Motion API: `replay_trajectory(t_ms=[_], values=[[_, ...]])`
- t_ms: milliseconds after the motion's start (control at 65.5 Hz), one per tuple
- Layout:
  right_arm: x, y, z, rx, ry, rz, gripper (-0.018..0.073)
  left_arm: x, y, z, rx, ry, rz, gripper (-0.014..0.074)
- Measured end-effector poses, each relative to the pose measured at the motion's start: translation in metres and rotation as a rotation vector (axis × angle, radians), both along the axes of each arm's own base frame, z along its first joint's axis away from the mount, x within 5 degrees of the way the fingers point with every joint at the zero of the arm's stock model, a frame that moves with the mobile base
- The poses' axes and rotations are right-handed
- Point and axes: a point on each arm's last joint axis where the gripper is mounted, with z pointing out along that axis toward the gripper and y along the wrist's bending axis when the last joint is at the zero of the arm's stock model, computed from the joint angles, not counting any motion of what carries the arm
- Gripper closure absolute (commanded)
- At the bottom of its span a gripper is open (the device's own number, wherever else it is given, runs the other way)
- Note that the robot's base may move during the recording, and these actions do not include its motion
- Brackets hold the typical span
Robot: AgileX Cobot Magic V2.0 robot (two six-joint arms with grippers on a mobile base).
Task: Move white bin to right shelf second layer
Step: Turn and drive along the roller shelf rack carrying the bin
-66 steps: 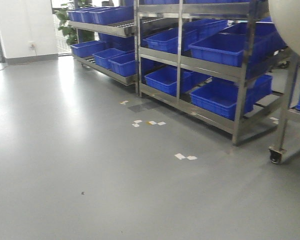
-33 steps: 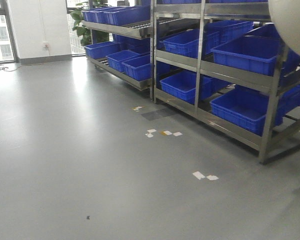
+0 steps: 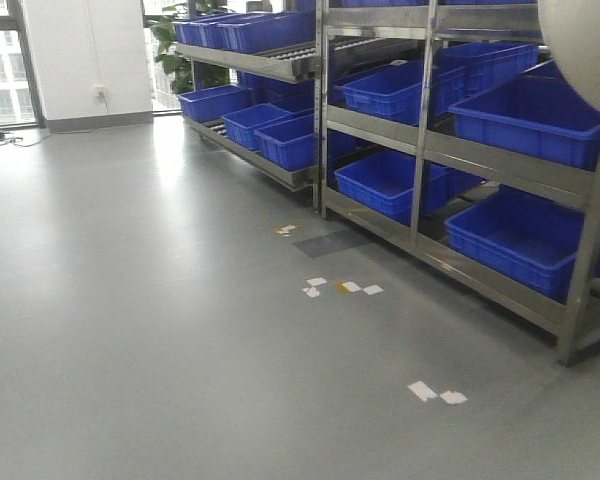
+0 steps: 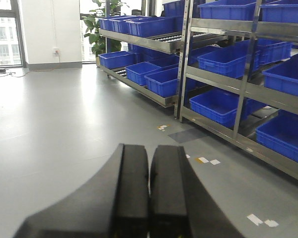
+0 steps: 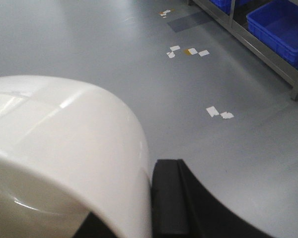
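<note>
A grey floor (image 3: 130, 300) fills most of the front view, shiny under light from a window (image 3: 0, 60) at the far left. Two steel racks stand along the right side. The near rack (image 3: 420, 140) and the far rack (image 3: 250, 62) meet end to end, each with sloping levels. Blue crates (image 3: 525, 235) sit on every level in view. A leafy plant (image 3: 170, 30) stands behind the far rack.

The bin (image 3: 580, 40) shows as a pale curved corner at the top right of the front view, in front of the near rack. In the right wrist view the bin (image 5: 64, 148) fills the left half, glossy, and is held above the floor. The right end effector (image 5: 161, 188) has hold of it. One black finger (image 5: 176, 203) lies against its outer wall, and the other finger is hidden.

The left end effector (image 4: 150, 148) is closed with nothing in it, its two black fingers pressed together and pointing across the floor towards the racks.

Small white tape marks (image 3: 435, 392) lie on the floor near the racks.
</note>
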Motion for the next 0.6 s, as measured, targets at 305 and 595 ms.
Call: replay_trajectory(t_ms=[305,595], values=[[0.0000,0.0000,0.0000,0.000,0.000,0.000,0.0504,0.0000,0.0000,0.0000,0.000,0.000,0.000,0.0512],[0.0000,0.0000,0.0000,0.000,0.000,0.000,0.0504,0.0000,0.0000,0.0000,0.000,0.000,0.000,0.0512]])
